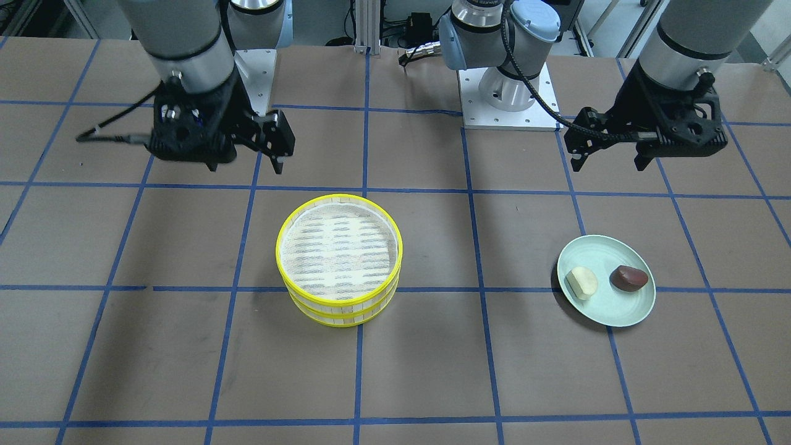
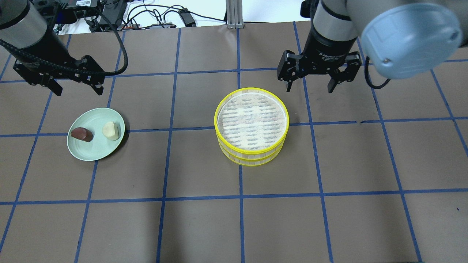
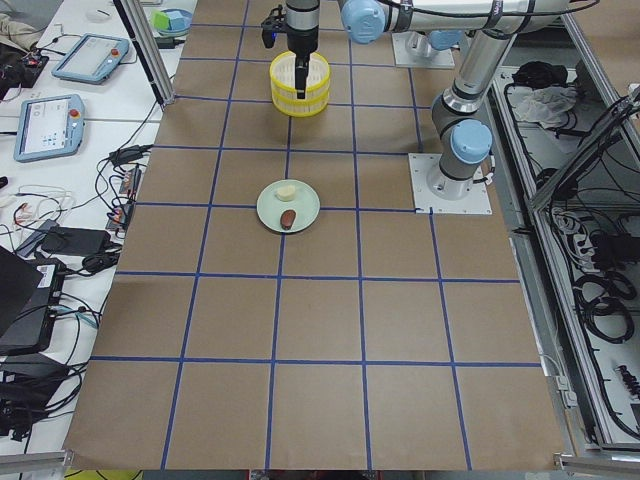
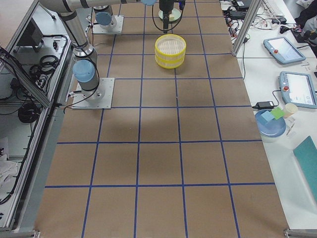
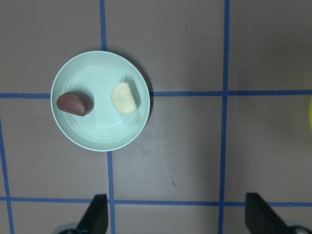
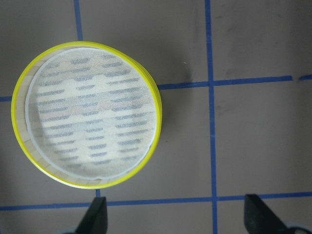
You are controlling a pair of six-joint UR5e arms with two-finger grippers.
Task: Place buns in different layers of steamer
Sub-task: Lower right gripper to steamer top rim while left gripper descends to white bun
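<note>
The steamer is two yellow-rimmed trays stacked at the table's middle, and the top tray is empty. It also takes up the left half of the right wrist view. The cream bun and the reddish-brown bun lie side by side on a pale green plate. The left wrist view shows the cream bun, the brown bun and the plate. My left gripper hangs open and empty high above the table near the plate. My right gripper hangs open and empty beside the steamer's far right rim.
The table is brown paper with a blue tape grid. The arm bases stand on white plates at the robot's side. Side benches hold tablets, cables and a blue dish off the table.
</note>
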